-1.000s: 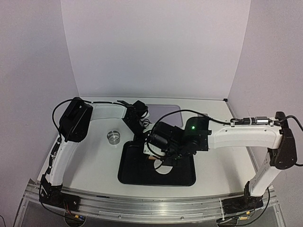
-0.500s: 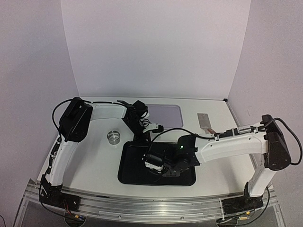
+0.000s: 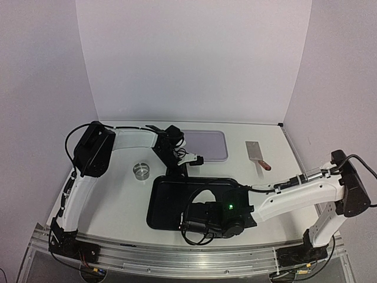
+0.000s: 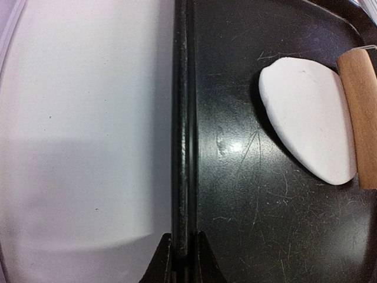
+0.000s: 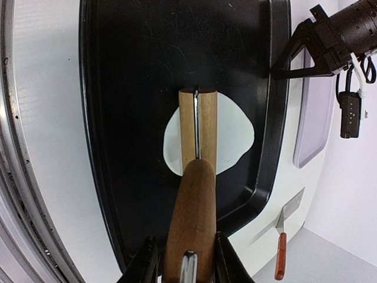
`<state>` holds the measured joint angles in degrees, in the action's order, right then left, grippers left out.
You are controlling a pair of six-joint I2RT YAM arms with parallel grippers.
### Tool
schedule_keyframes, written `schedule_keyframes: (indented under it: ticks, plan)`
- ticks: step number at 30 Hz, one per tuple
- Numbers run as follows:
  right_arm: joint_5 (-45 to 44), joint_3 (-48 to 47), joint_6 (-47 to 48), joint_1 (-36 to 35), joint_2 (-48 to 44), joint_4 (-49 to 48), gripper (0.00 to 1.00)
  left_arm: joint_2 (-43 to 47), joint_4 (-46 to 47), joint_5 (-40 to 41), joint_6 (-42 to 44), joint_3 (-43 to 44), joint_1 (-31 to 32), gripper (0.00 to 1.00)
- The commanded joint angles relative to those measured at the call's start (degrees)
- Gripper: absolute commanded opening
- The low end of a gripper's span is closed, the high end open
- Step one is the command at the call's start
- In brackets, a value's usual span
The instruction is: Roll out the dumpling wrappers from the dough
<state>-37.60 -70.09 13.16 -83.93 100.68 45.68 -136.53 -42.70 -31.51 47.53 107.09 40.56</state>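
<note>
While the left hand is clamped on the black tray's rim at eleven o'clock, the right hand, gripping the wooden roller on the white dough mid-tray, should, I think, press evenly, rolling outward to every side.

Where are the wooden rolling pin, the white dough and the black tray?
Wooden rolling pin (image 5: 207, 127): right wrist view, on its roller.
Flat white dough sheet (image 4: 306, 118): left wrist view, its middle.
Black rectangular tray (image 4: 235, 194): left wrist view, bare floor.
</note>
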Motion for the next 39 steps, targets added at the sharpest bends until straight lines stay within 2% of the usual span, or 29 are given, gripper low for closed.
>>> schedule_keyframes:
  ticks: [1, 11, 17, 23, 29, 32, 34, 39]
  plan:
    - [20.4, 2.9, -3.2, -1.9, 2.3, 8.6, 0.00, 0.0, 0.9, 7.6, 2.1, -1.3, -1.5, 0.00]
    - [15.9, 0.0, -1.6, -2.2, -1.0, 11.4, 0.00, 0.0, 1.4, 7.3, 0.6, -1.7, -1.5, 0.00]
    - [7.2, -7.2, -1.1, 3.4, -6.6, 11.9, 0.00, 0.3, 1.4, 6.4, -0.6, -2.0, -1.4, 0.00]
    - [-0.7, -15.4, 1.2, 15.2, -13.4, 12.1, 0.00, 0.8, 1.5, 5.8, -1.3, -2.2, -1.1, 0.00]
    - [-3.5, -16.9, 5.4, 27.1, -19.4, 12.3, 0.00, 1.2, 1.4, 6.7, -0.7, -2.2, -1.1, 0.00]
    - [-0.5, -18.2, 3.0, 35.9, -20.9, 12.3, 0.00, 1.0, 1.2, 6.8, -0.5, -1.8, -1.1, 0.00]
    - [4.4, -20.2, -0.3, 44.9, -20.5, 12.3, 0.00, 0.9, 1.1, 6.7, -0.5, -1.6, -1.0, 0.00]
    - [9.9, -24.3, -6.8, 61.9, -14.6, 13.9, 0.00, 0.9, 0.9, 6.6, -0.8, -1.5, -0.8, 0.00]
